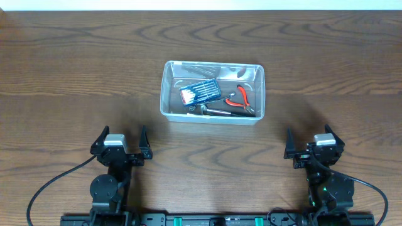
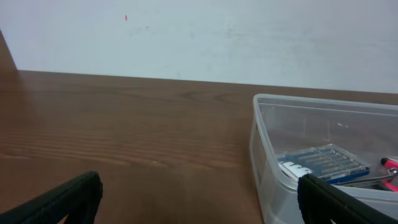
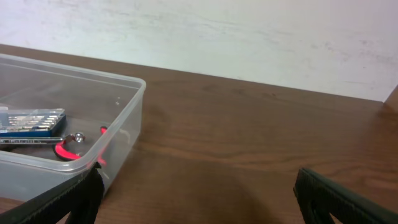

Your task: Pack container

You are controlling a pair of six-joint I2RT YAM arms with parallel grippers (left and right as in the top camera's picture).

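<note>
The clear plastic container stands at the middle of the wooden table. Inside it lie a blue case of screwdriver bits, red-handled pliers and a metal tool. My left gripper is open and empty, near the front edge, left of the container. My right gripper is open and empty, front right of it. The left wrist view shows the container at right with the blue case. The right wrist view shows the container at left with the pliers.
The brown wooden table runs under everything. A white wall stands behind the far edge. Black cables trail from the arm bases at the front.
</note>
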